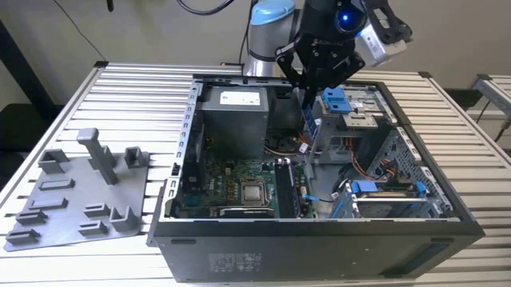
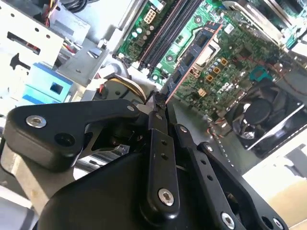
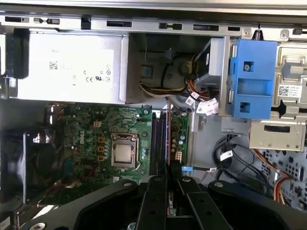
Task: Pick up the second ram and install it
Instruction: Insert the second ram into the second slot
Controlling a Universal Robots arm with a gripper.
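Second wrist view: end effector point(image 2: 157, 103) grips the second ram point(image 2: 189, 60).

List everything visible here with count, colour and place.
second ram: one, dark, in the tool above the motherboard
computer case: one, black, open on the table
motherboard: one, green, inside the case
processor: one, silver, on the motherboard
power supply: one, grey, inside the case
drive brackets: two, blue, inside the case
fixture plate: one, grey, exterior view's left of the case
table: one, white slats, under the case
tool: one, black, shut on the second ram
robot arm: one, grey, above the case
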